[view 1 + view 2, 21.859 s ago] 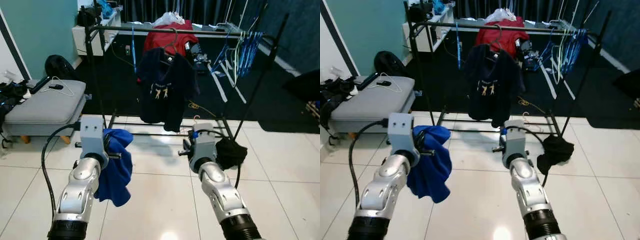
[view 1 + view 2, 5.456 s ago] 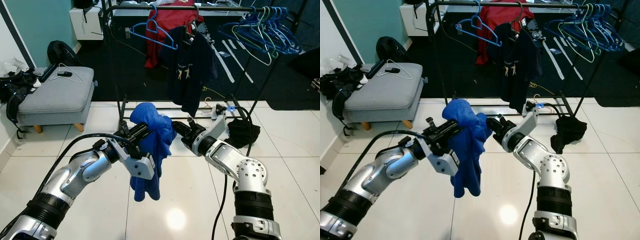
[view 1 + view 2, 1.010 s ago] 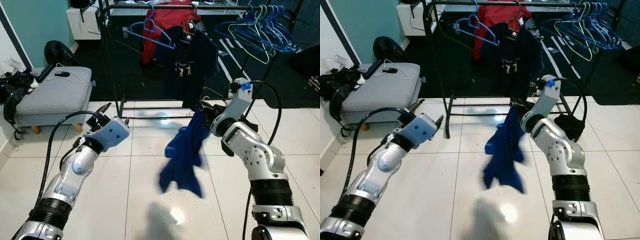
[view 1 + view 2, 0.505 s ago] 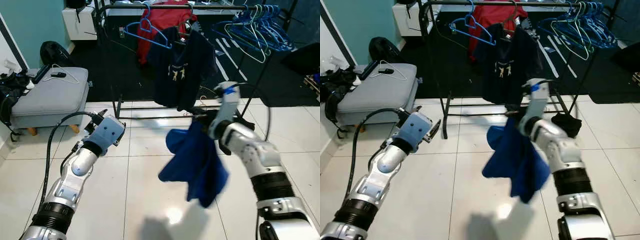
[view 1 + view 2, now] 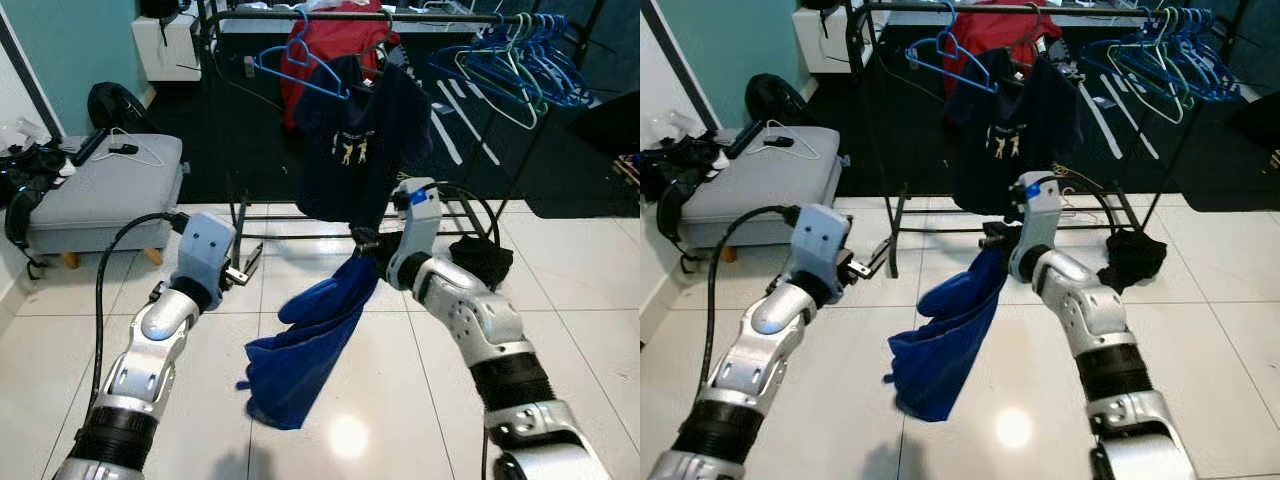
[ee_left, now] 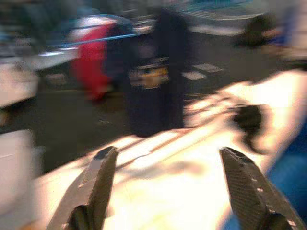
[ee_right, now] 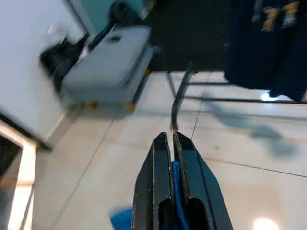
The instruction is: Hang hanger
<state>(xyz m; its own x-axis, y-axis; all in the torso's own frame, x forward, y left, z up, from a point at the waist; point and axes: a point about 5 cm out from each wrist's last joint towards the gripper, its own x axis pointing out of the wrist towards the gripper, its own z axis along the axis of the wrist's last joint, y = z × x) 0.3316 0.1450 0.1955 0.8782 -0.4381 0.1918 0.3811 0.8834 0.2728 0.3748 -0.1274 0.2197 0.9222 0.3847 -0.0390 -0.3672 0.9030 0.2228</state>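
The right gripper [image 5: 362, 241], clamped on the blue garment [image 5: 310, 338] dangling toward the floor, sits below and nearer than the far rack rail [image 5: 400, 15], while the left gripper [image 5: 250, 265] gapes empty.

The white tiled floor [image 5: 590, 320] carries a black clothes rack [image 5: 238, 215] by its feet, a grey cushioned footstool [image 5: 100, 205] to the left and a black garment [image 5: 480, 260] crumpled near the rack's right foot — beyond lies dark carpet [image 5: 560, 190].
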